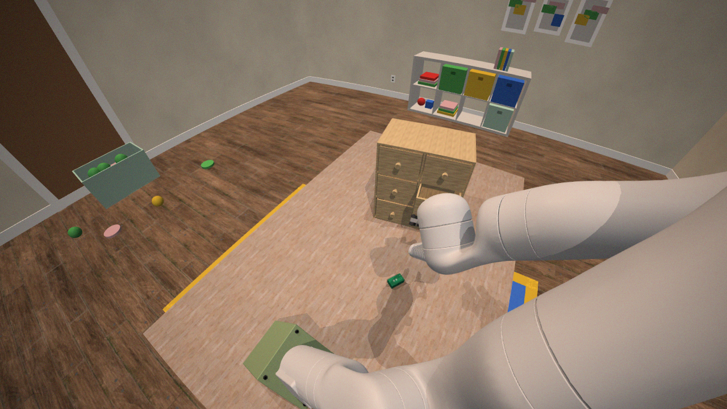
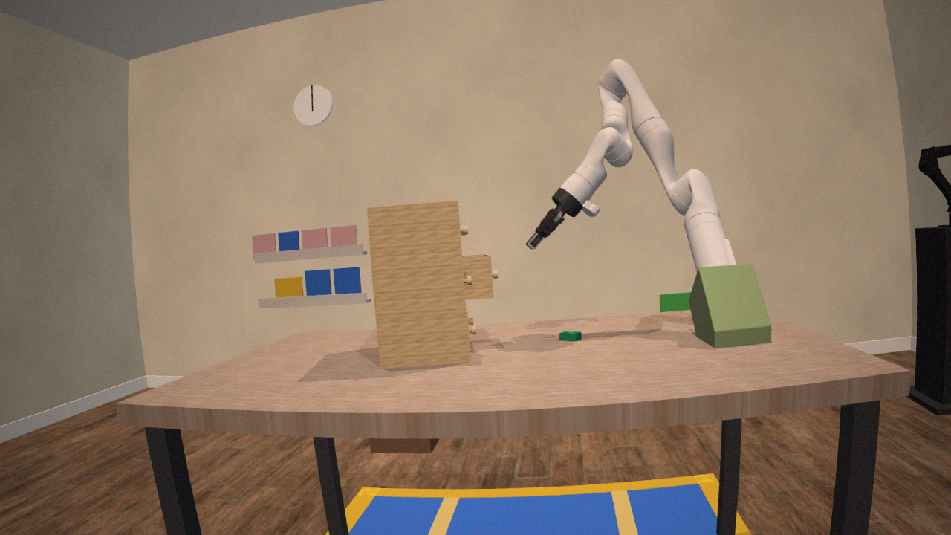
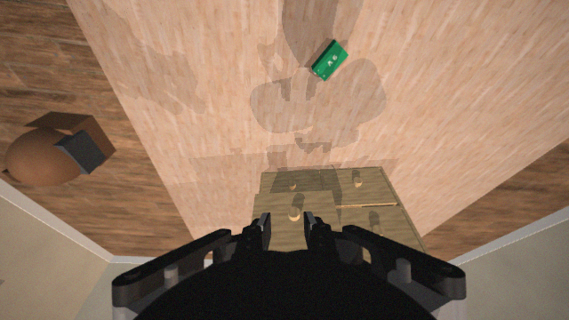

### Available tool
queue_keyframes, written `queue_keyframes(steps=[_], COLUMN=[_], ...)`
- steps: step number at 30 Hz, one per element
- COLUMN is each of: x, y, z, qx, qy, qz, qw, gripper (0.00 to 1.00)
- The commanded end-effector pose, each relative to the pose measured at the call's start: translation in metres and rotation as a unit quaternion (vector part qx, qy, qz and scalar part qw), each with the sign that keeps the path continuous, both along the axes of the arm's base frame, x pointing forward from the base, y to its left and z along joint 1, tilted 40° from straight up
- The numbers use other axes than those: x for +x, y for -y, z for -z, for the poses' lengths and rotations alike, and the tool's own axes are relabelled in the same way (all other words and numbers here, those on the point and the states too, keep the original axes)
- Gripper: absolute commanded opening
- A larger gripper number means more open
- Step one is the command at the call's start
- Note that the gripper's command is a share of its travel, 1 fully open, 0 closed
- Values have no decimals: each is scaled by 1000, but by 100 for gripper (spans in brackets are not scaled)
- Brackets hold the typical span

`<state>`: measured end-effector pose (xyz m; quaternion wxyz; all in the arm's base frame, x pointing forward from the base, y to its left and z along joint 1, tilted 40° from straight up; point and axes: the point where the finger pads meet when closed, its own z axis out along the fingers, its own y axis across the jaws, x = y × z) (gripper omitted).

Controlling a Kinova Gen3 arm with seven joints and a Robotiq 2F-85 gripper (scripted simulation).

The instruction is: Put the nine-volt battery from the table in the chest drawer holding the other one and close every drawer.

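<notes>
Fingers (image 1: 413, 220) (image 2: 532, 241) released, slanting down toward the chest (image 1: 426, 138) (image 2: 418, 286) (image 3: 378, 196), well above the table (image 1: 284, 254) (image 2: 598, 372) (image 3: 213, 89).

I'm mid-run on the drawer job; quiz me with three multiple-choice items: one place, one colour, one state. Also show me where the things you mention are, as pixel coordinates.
1. Where is the loose battery?
A) on top of the chest
B) on the table, between chest and arm base
C) between the gripper's fingers

2. What colour is the block under the arm?
A) blue
B) red
C) light green

3. How do the middle-row drawers stand?
A) one out, one in
B) both in
C) both fully out

1 B: the battery (image 1: 395, 280) (image 2: 570, 336) (image 3: 330, 60) lies on the tabletop, clear of the gripper (image 2: 531, 244) (image 3: 287, 222).
2 C: the block (image 1: 273, 347) (image 2: 731, 302) is light green.
3 A: one drawer (image 2: 478, 277) (image 3: 300, 204) juts from the chest (image 1: 428, 138) (image 2: 422, 286); its neighbour (image 1: 395, 184) sits flush.
</notes>
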<state>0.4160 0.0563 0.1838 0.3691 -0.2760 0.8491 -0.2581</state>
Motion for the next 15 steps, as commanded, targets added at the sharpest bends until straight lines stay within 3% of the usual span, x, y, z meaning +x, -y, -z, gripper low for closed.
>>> queue_keyframes(steps=[1,15], x=[-8,-14], y=[-9,-13], z=[-5,-10], qx=[0,-1], qy=[-4,-7], qz=[-11,-11], qw=[1000,1000], gripper=[33,33])
